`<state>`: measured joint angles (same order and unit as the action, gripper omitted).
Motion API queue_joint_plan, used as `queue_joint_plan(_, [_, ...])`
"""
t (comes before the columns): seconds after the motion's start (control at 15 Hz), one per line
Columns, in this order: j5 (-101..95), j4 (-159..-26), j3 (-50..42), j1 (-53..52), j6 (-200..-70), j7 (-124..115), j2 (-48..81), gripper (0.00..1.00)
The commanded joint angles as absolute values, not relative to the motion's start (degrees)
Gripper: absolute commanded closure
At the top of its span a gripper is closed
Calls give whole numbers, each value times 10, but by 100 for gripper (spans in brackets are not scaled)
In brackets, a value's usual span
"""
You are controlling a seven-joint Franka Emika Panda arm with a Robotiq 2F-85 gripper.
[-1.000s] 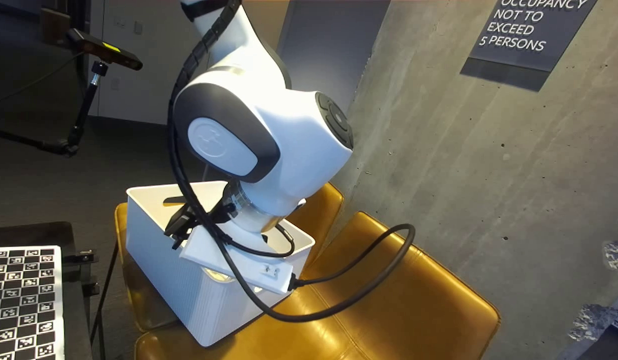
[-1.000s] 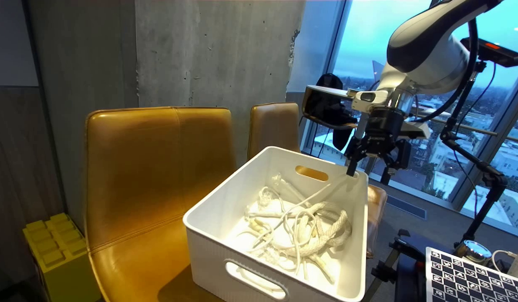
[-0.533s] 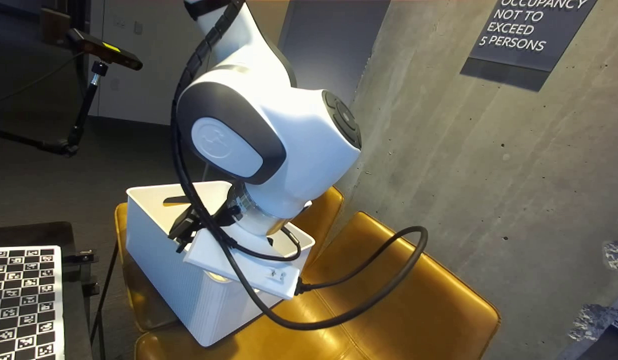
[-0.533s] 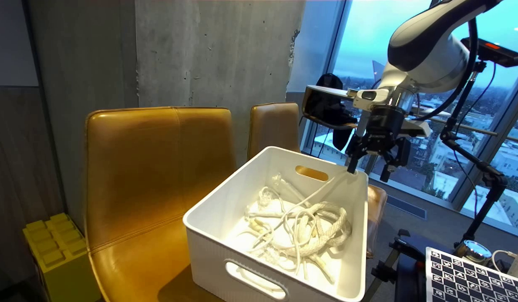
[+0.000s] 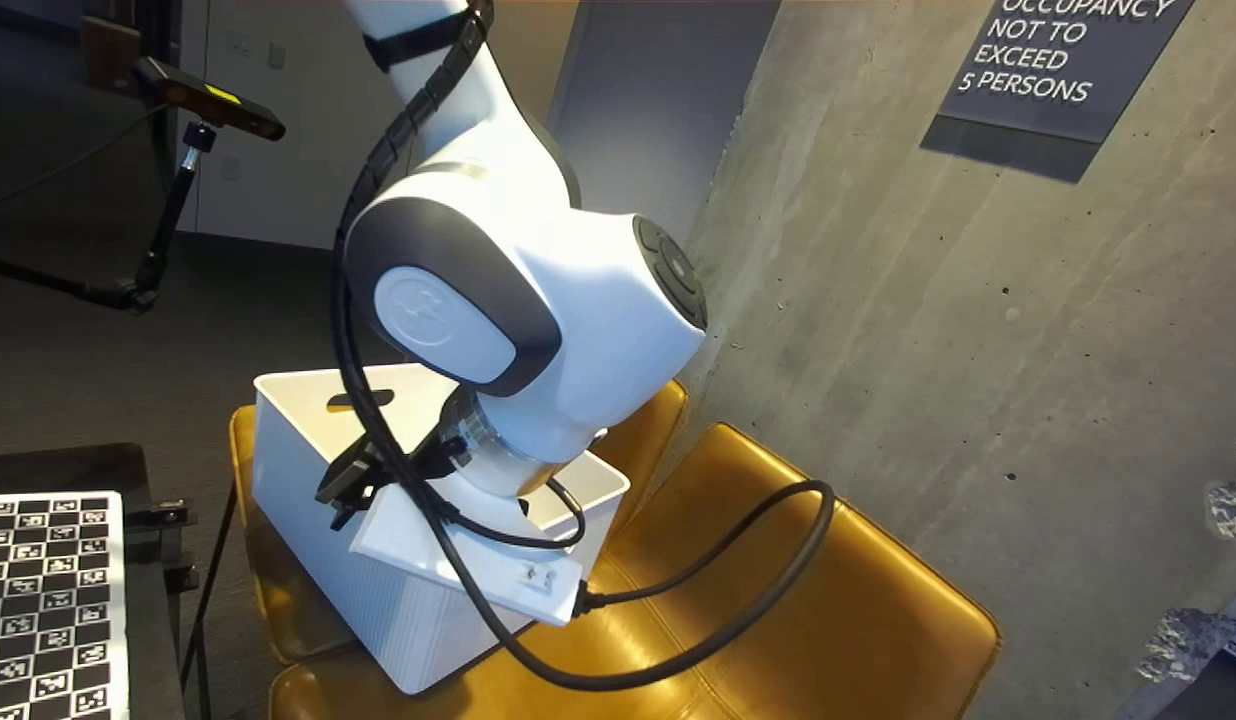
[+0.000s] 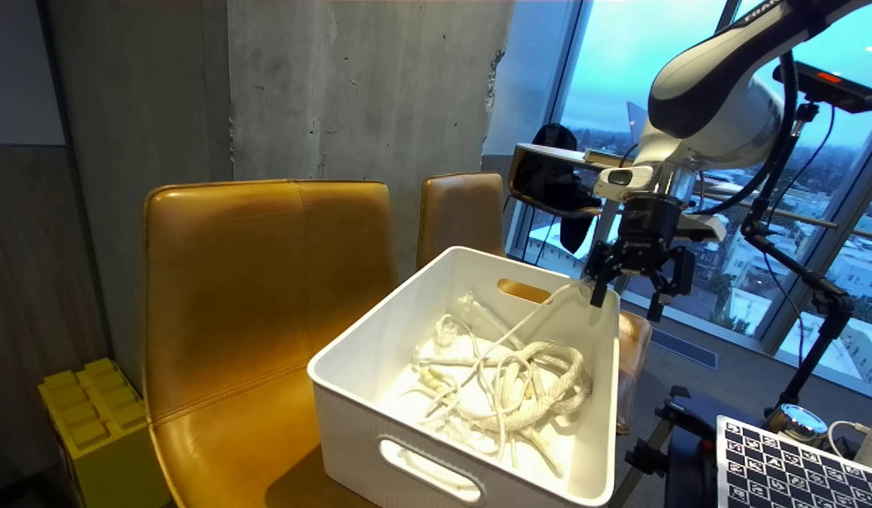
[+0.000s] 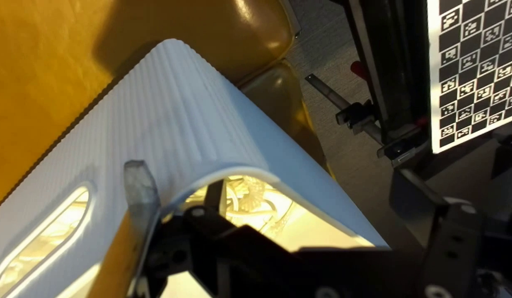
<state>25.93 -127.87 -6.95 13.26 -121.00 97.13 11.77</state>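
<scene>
My gripper [image 6: 625, 303] is open over a corner of a white ribbed bin [image 5: 328, 540]. In the wrist view, one finger is over the bin's inside and the other is beyond its wall. White ropes and cords [image 6: 528, 395] lie tangled in the bin. One thin cord [image 6: 524, 321] rises from them to the rim beside a finger; I cannot tell if it touches. A blurred yellow-orange strip with a grey see-through tip [image 7: 141, 186] lies close to the wrist camera; I cannot tell what it is. In an exterior view, the arm and cable partly hide the gripper [image 5: 343, 505].
The bin stands on tan leather chairs [image 6: 267, 282]. A checkered marker board [image 5: 48, 600] lies on a dark stand beside it. A camera on a jointed arm [image 6: 824, 85] stands behind. A concrete wall [image 5: 938, 330] and a yellow block-shaped box [image 6: 101, 430] are nearby.
The arm and gripper have moved slightly down, after a small shift to one side and back. The cord's raised end shows more clearly beside a finger. The fingers stay apart.
</scene>
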Motion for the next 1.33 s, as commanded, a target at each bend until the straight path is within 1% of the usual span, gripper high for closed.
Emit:
queue_joint_plan(0.0, [246,-1294,-66,130,-1235,965,121,0])
queue_joint_plan(1.27, [251,-1314,-50,114,-1242,951,106,0])
